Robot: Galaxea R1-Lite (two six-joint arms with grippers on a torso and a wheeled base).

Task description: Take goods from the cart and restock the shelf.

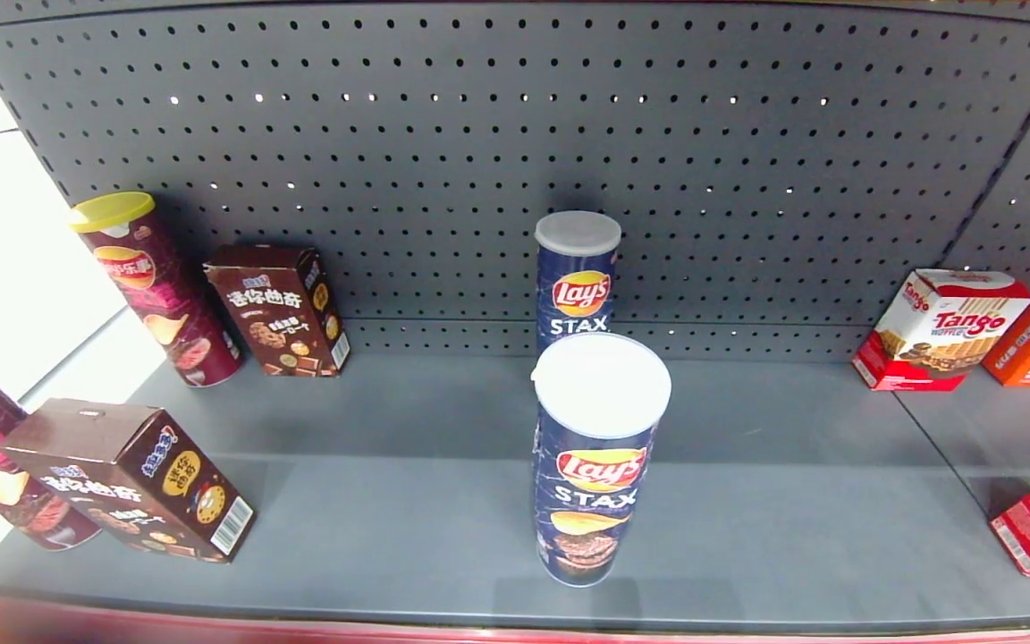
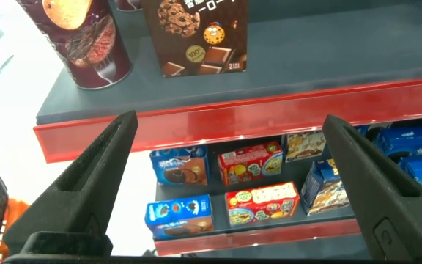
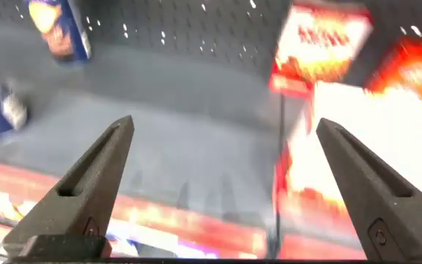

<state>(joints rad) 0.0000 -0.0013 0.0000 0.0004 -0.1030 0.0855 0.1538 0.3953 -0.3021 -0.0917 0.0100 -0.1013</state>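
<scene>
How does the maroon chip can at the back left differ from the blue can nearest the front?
The maroon can has a yellow lid; the front blue can a white one. The maroon can stands back left by the pegboard, the front blue can mid-shelf near the front edge. Both are tall lidded tubes standing on end on the grey shelf.

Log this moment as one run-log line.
left gripper open, empty, before front edge of shelf | right gripper open, empty, facing shelf | front blue can and rear blue can upright mid-shelf
</scene>
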